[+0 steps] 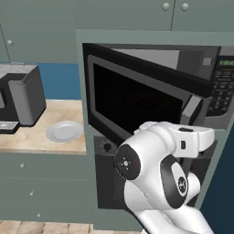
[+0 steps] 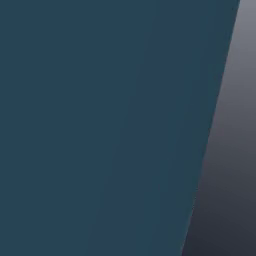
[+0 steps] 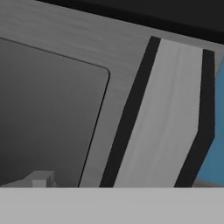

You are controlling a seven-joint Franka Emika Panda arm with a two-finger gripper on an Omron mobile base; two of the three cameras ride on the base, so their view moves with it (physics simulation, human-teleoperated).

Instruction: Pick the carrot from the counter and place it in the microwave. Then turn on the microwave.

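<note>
The microwave [image 1: 201,68], a wide black built-in box, stands with its grey-framed dark window door [image 1: 137,98] swung part way out on its 9 o'clock hinge, so the cavity is hidden from you and you cannot tell whether the small orange carrot lies inside. The pale grey bar handle [image 3: 162,118] at the door's 3 o'clock edge sits close in front of the hand. The gripper's jaws are spread wide with nothing clamped between them, which I judge suits either a grasp on that bar or a push to close. The keypad with its green display [image 1: 221,89] lies just past the handle at 3 o'clock, reachable once the door shuts. The white arm [image 1: 160,178] crowds the 6 o'clock side under the door. Open room lies at 9 o'clock, over the beige marble counter [image 1: 27,139] and its round grey plate [image 1: 65,131]. A dark blue panel [image 2: 100,125] presses close at 3 o'clock, so swing little that way.
</note>
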